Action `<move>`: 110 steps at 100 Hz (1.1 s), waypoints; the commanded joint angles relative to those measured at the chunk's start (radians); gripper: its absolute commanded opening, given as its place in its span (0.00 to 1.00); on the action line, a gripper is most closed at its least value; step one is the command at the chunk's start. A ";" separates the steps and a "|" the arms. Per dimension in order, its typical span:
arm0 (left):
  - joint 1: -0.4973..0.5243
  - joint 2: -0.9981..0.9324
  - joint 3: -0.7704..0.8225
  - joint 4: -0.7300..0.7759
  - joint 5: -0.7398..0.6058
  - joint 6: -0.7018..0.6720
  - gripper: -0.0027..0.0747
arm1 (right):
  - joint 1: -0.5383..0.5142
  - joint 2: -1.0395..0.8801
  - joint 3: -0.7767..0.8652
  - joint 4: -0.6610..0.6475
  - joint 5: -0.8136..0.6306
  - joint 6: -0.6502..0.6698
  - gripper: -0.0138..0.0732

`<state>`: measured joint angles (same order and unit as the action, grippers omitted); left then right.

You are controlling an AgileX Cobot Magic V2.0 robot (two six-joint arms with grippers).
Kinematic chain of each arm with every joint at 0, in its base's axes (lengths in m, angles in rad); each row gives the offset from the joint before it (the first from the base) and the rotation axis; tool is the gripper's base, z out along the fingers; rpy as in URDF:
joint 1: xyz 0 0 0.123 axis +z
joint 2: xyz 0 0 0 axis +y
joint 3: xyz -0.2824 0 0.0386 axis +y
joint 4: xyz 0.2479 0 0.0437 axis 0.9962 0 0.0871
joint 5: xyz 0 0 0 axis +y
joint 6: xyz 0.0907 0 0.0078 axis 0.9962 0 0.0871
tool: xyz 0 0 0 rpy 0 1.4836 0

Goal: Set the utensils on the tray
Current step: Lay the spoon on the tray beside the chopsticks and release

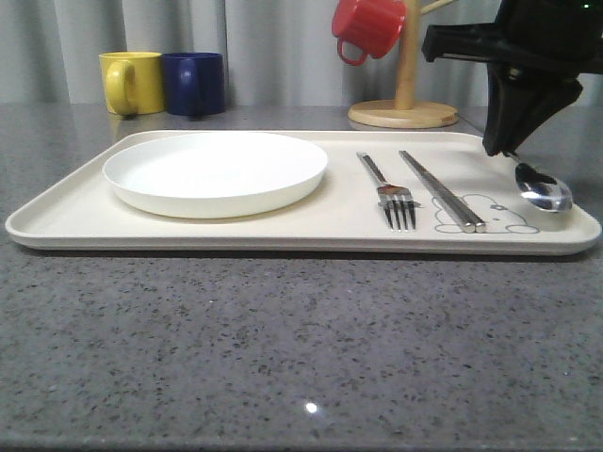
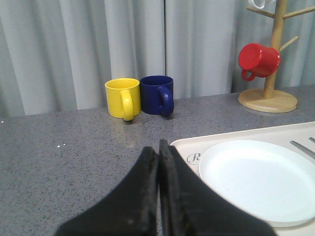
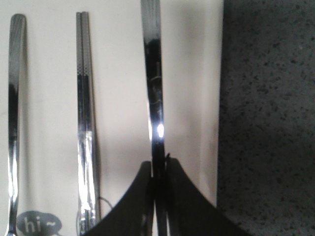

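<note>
The cream tray (image 1: 75, 221) holds the fork (image 1: 391, 193) and the pair of chopsticks (image 1: 441, 193), side by side right of a white plate (image 1: 215, 171). The spoon (image 1: 545, 188) has its bowl down at the tray's front right corner. My right gripper (image 1: 499, 146) is shut on the spoon's handle (image 3: 153, 88); in the right wrist view the jaws (image 3: 158, 164) pinch it, with the chopsticks (image 3: 86, 113) and fork handle (image 3: 14, 98) alongside. My left gripper (image 2: 158, 147) is shut and empty and held level well above the table.
A yellow mug (image 1: 130, 82) and a blue mug (image 1: 193, 83) stand behind the tray at the left. A wooden mug tree (image 1: 405, 94) carrying a red mug (image 1: 367, 26) stands behind the tray at the right. Grey speckled counter (image 1: 301, 348) lies in front.
</note>
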<state>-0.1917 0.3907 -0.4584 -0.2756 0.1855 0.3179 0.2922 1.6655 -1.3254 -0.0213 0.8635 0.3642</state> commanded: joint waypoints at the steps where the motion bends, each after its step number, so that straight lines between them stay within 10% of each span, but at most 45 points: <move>1: -0.005 0.007 -0.026 -0.008 -0.083 -0.011 0.01 | 0.001 -0.021 -0.032 0.004 -0.051 -0.002 0.16; 86: -0.005 0.007 -0.026 -0.008 -0.083 -0.011 0.01 | 0.001 0.021 -0.032 0.008 -0.055 -0.002 0.17; 110: -0.005 0.007 -0.026 -0.008 -0.083 -0.011 0.01 | 0.001 0.021 -0.032 0.008 -0.047 -0.002 0.41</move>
<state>-0.1917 0.3907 -0.4584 -0.2756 0.1855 0.3179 0.2922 1.7290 -1.3254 -0.0134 0.8401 0.3660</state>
